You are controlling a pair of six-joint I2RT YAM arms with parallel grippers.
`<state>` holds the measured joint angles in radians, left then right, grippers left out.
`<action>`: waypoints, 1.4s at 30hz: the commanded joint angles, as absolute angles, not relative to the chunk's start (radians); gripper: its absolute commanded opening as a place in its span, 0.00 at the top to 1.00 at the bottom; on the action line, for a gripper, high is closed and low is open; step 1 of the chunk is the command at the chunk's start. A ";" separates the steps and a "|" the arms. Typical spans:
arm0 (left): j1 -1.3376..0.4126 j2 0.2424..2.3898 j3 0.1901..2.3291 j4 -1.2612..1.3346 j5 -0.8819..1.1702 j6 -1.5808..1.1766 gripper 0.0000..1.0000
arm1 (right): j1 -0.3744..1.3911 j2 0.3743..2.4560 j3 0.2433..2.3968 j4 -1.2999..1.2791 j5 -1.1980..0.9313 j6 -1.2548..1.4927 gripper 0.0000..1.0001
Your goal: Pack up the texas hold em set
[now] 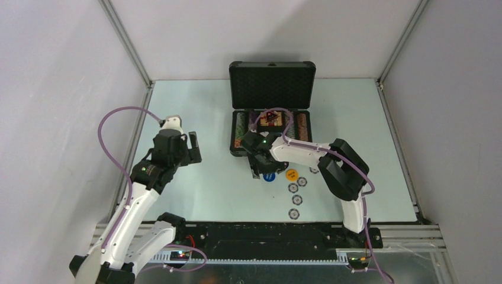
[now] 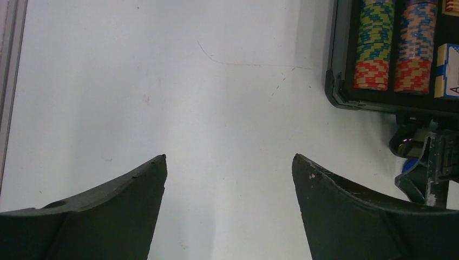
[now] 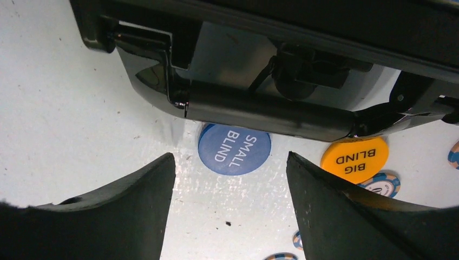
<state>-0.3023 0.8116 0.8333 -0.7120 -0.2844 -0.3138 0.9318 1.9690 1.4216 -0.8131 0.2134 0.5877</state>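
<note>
The dark briefcase [image 1: 245,145] lies open at the table's middle back, its lid [image 1: 272,83] upright. Rows of striped chips [image 2: 373,49] fill its left slots, and a card box [image 1: 271,119] sits in the centre. My right gripper [image 1: 259,168] hovers open at the case's front edge, just above the blue SMALL BLIND button [image 3: 234,149]. Nothing sits between its fingers. The orange BIG BLIND button [image 3: 354,157] lies just right of it, under the case's handle [image 3: 260,111]. My left gripper [image 2: 229,158] hangs open and empty over bare table, left of the case.
Several loose striped chips [image 1: 294,200] lie in a line on the table in front of the orange button [image 1: 291,174]. A metal frame rail [image 1: 133,59] borders the table on the left, with white walls around.
</note>
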 commanded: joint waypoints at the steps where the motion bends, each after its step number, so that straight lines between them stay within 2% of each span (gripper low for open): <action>1: -0.293 0.811 0.831 -0.684 -0.282 -0.304 0.10 | 0.936 1.920 1.396 -0.743 0.284 0.640 0.21; 8: -0.293 0.807 0.831 -0.683 -0.283 -0.304 0.10 | 0.934 1.948 1.349 -0.658 0.307 0.670 0.23; 23: -0.293 0.811 0.831 -0.680 -0.275 -0.302 0.10 | 0.935 1.930 1.257 -0.662 0.328 0.718 0.32; 25: -0.293 0.810 0.831 -0.681 -0.275 -0.302 0.10 | 0.936 1.922 1.244 -0.659 0.325 0.721 0.34; 29: -0.294 0.811 0.831 -0.680 -0.275 -0.302 0.10 | 0.941 1.906 1.229 -0.656 0.314 0.725 0.46; 32: -0.294 0.812 0.831 -0.680 -0.274 -0.302 0.10 | 0.947 1.901 1.227 -0.670 0.318 0.730 0.46; 37: -0.294 0.813 0.831 -0.680 -0.272 -0.302 0.10 | 0.953 1.885 1.217 -0.686 0.322 0.740 0.39; 42: -0.292 0.813 0.831 -0.680 -0.271 -0.301 0.10 | 0.957 1.879 1.201 -0.685 0.314 0.745 0.42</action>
<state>-0.3023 0.8116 0.8333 -0.7116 -0.2810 -0.3134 0.9474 1.8854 1.2388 -0.6163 0.2958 0.7345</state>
